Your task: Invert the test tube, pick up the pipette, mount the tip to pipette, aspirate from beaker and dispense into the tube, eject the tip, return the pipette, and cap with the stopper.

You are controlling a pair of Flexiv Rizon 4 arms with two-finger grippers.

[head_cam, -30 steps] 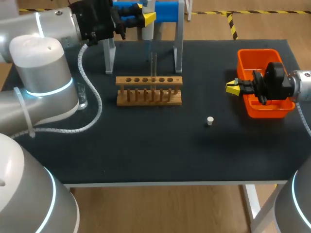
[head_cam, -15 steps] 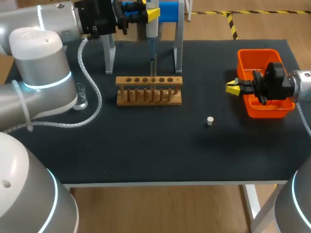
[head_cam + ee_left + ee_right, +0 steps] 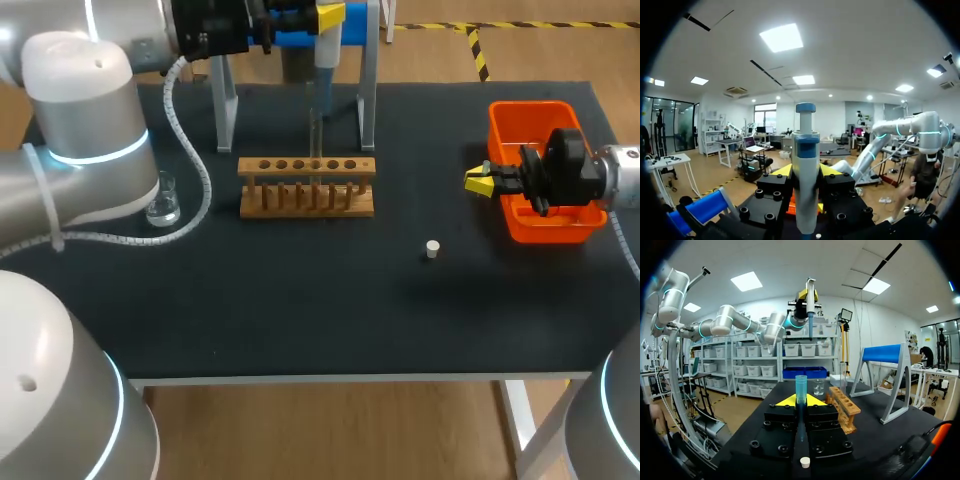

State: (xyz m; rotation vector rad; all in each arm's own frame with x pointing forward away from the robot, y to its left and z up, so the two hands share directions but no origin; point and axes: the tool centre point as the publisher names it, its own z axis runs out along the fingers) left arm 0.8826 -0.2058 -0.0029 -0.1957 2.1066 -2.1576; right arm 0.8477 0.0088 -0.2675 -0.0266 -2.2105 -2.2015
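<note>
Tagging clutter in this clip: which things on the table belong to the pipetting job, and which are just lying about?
Job: pipette in left fingers; blue tip in right fingers; test tube in wooden rack; beaker; stopper; pipette stand.
Lying about: orange bin, unnamed by the task, though it may take the ejected tip.

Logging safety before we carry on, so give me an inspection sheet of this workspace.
Surface: black table.
Job's things: pipette held high; tube in the rack; beaker left of the rack; stopper lying loose; stand behind the rack; orange bin at right.
Clutter: nothing seen.
Tools: left tool shut on pipette; right tool beside the bin.
Cables: coiled white cable hangs from the left arm, passing the beaker.
Surroundings: lab with shelves, desks, other robot arms and people.
</note>
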